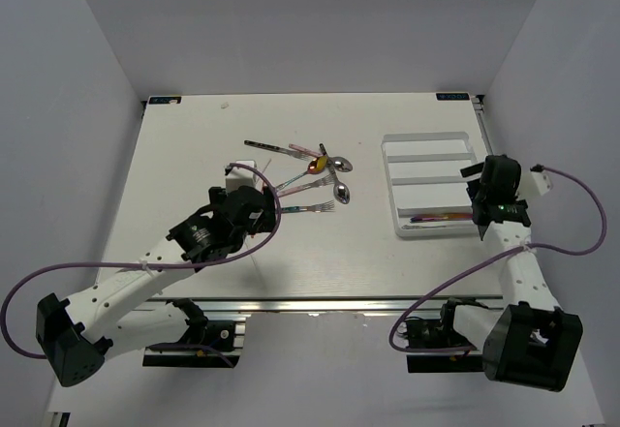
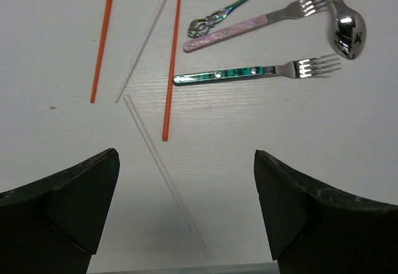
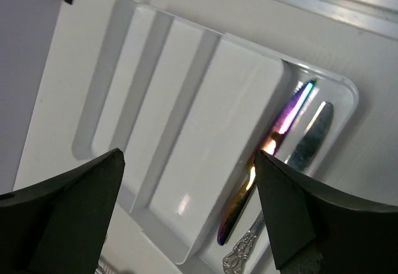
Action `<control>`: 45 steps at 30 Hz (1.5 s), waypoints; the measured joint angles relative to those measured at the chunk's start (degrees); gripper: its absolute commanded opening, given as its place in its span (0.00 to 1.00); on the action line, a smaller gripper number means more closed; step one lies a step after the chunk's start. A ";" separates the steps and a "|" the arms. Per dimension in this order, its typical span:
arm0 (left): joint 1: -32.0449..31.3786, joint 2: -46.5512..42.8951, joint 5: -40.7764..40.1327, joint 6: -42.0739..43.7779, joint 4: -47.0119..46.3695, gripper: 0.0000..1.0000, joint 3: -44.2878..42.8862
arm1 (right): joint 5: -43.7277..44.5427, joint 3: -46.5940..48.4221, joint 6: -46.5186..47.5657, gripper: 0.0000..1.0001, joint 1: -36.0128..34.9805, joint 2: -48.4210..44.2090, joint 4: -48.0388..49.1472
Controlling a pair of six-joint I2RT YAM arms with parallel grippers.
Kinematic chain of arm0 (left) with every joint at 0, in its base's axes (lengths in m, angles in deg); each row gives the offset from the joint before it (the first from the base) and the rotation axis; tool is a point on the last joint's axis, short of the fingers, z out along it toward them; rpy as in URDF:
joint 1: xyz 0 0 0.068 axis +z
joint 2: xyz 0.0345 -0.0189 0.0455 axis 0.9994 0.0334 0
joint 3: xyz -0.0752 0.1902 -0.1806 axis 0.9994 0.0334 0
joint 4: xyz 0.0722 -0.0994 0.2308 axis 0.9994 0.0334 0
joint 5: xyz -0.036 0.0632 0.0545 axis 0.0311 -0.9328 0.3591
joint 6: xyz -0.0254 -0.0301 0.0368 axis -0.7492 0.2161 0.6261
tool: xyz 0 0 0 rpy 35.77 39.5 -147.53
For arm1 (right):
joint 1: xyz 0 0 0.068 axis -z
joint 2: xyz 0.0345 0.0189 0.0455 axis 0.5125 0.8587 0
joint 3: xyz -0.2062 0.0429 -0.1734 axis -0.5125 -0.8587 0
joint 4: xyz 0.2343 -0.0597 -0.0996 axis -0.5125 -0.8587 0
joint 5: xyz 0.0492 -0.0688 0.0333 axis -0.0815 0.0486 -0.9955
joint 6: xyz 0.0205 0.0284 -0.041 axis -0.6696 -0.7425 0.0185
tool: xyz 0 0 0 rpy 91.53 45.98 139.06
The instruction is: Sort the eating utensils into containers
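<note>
The white cutlery tray [image 1: 426,138] stands at the right. Its nearest compartment holds an iridescent knife [image 3: 277,156] and a silver knife [image 3: 308,143] with an ornate handle. My right gripper [image 1: 481,195] is open and empty above the tray's right end; the right wrist view shows it [image 3: 189,218] over a bare compartment [image 3: 211,131]. My left gripper [image 1: 247,190] is open and empty; the left wrist view shows it [image 2: 186,215] above a white chopstick [image 2: 165,174]. Beyond lie two orange chopsticks [image 2: 171,69], another white one [image 2: 146,38], a teal-handled fork [image 2: 249,73], a pink-handled fork [image 2: 249,24], a silver spoon [image 2: 348,30] and an iridescent spoon [image 2: 239,2].
More cutlery lies mid-table, including a second silver spoon [image 1: 341,164] and a dark-handled piece [image 1: 263,145]. White walls close in the table on the left, back and right. The metal rail [image 1: 320,303] runs along the near edge.
</note>
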 measured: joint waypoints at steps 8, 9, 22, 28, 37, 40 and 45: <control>4.39 3.13 -11.50 -4.85 6.69 0.98 -5.22 | -18.45 22.60 28.70 0.85 -20.92 20.37 5.46; 6.10 3.82 -12.55 -5.62 7.56 0.98 -6.05 | -20.06 26.91 33.57 0.85 -25.55 25.11 5.35; 12.11 -6.32 -21.81 -3.61 7.74 0.98 -1.01 | -32.13 55.93 76.19 0.80 -55.06 63.19 -12.15; 12.13 1.09 -21.33 -2.08 7.04 0.98 -1.01 | -33.18 59.12 80.94 0.59 -54.99 67.71 -15.02; 12.46 -1.44 -20.61 -1.14 6.10 0.98 -0.90 | -35.28 52.83 83.30 0.11 -55.23 64.28 -12.07; 12.61 -2.36 -20.55 -0.94 5.88 0.98 -0.90 | -35.41 49.07 83.60 0.00 -55.56 61.86 -11.06; 12.76 -2.40 -20.33 -0.85 5.88 0.98 -0.90 | -34.58 44.15 84.17 0.00 -56.15 58.25 -10.60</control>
